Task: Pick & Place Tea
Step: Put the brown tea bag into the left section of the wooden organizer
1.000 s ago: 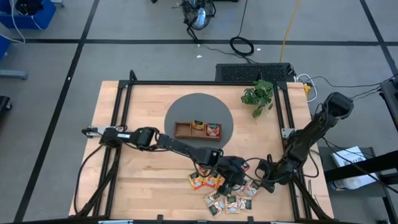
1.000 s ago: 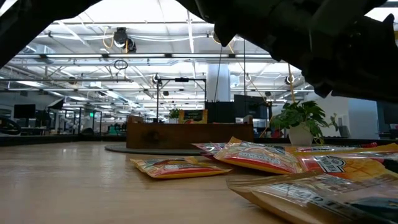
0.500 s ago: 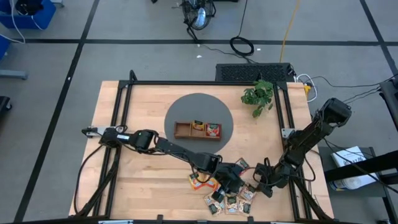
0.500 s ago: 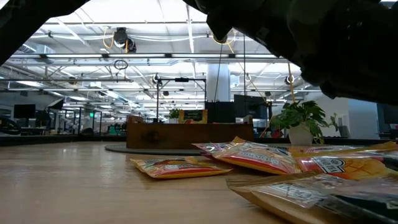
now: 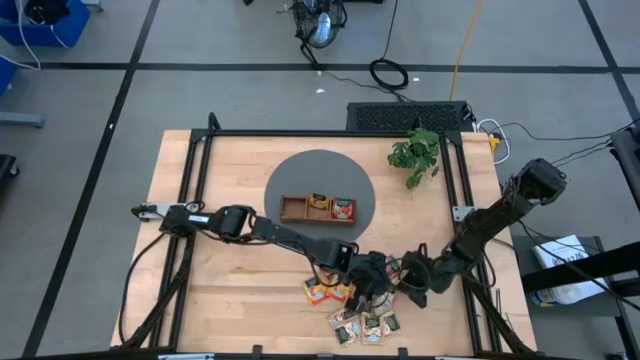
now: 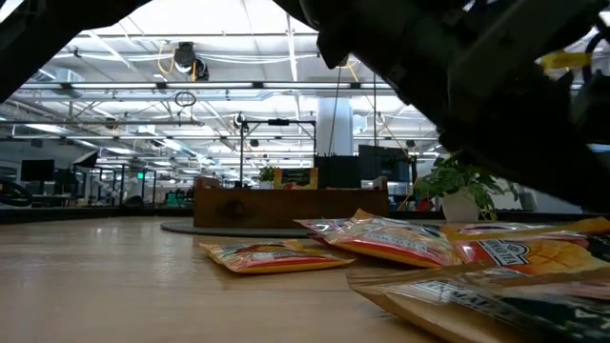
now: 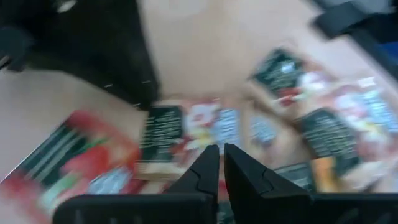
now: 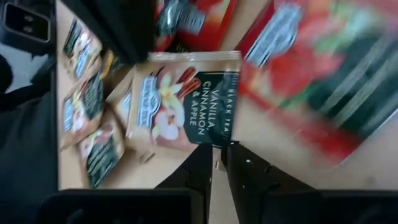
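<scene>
Several tea sachets (image 5: 360, 322), red, orange-yellow and dark green, lie flat in a loose pile by the table's near edge, and also show as the sachets (image 6: 400, 243) in the low view. My left gripper (image 5: 380, 290) (image 7: 219, 152) is over the pile, fingers shut. My right gripper (image 5: 408, 283) (image 8: 216, 152) is just right of it, part open at one orange sachet (image 8: 180, 102) labelled vanilla cinnamon and apple. The wooden tray (image 5: 318, 208) sits on a round grey mat with sachets in two compartments. My left gripper is blurred above a red and white sachet (image 7: 205, 121); I cannot tell whether it touches it. My right gripper is at one long edge (image 8: 214, 138) of the orange sachet, its two fingers not yet shut on it. The sachet lies on the table, among the other sachets.
A potted plant (image 5: 415, 155) stands at the far right of the table. The grey mat (image 5: 290, 175) takes up the middle. Black frame rails (image 5: 195, 170) run along the table's sides. Bare wood (image 5: 230, 300) lies left of the pile.
My right gripper dipped toward the near edge at the pile's right side, then moved left and up toward my left gripper. The sachet that lay at the pile's right end is still on the table. My left gripper stayed over the pile.
</scene>
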